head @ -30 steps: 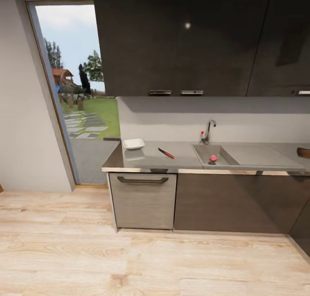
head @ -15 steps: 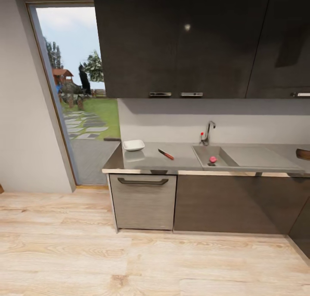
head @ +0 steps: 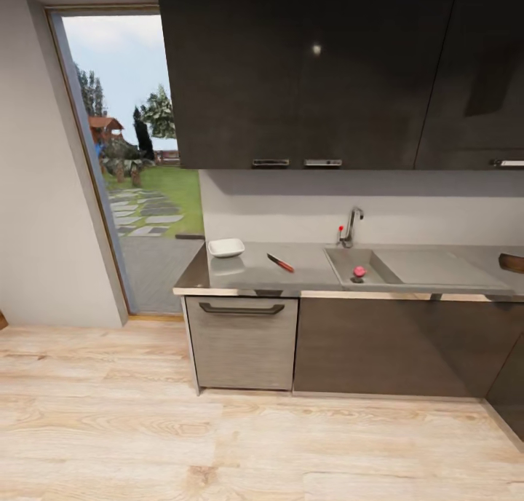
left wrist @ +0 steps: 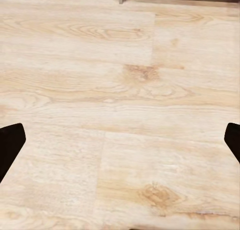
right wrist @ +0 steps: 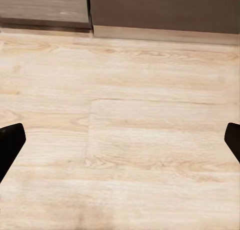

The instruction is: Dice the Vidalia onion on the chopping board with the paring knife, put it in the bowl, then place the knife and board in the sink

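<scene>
The left gripper (left wrist: 120,140) and the right gripper (right wrist: 120,140) both hang over the wooden floor (head: 218,443), fingertips spread wide, holding nothing. Landmark: the sink (head: 415,268), set into the countertop (head: 247,275). The Vidalia onion (head: 359,271) lies inside the sink basin, by the drain. The paring knife (head: 280,262) rests on the countertop just left of the sink; the bowl (head: 225,247) stands farther left, near the counter end. The chopping board (head: 511,262) shows partly, well right of the sink. Judgement: no task step is complete; approach, retrieval, dicing, transfer and clean-up all remain.
</scene>
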`<state>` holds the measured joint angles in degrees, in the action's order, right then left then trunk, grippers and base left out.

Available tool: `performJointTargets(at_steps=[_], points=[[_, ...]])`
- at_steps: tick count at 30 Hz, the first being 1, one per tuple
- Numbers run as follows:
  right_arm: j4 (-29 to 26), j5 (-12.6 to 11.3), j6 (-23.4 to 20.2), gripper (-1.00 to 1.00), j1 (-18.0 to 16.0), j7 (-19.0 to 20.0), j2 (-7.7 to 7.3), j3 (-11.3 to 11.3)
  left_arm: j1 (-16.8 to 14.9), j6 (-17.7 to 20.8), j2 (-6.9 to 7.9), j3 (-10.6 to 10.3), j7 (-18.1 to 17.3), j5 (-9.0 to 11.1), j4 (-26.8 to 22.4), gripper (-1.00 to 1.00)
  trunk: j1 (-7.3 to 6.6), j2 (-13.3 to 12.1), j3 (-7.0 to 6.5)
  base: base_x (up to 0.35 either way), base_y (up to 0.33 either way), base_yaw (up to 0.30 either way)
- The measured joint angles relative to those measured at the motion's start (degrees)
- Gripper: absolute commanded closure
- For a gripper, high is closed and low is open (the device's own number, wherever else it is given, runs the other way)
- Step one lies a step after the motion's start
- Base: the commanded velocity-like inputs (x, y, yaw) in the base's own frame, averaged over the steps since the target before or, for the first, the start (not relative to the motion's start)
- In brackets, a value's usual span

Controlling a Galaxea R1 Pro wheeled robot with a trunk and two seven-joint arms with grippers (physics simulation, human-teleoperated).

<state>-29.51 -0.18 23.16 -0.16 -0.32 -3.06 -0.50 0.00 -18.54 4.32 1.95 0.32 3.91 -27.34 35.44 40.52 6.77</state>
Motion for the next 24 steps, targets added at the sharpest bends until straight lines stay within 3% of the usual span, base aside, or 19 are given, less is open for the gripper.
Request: performJointTargets(at_steps=[24], points=[[0.1,0.0,0.0,-1.00,0.0,0.0,-0.02,0.0,0.0,0.0,0.07,0.0,0.0,0.0,0.0,-1.00,-5.28,-9.6,-4.33,0.000,0.000,0.000]])
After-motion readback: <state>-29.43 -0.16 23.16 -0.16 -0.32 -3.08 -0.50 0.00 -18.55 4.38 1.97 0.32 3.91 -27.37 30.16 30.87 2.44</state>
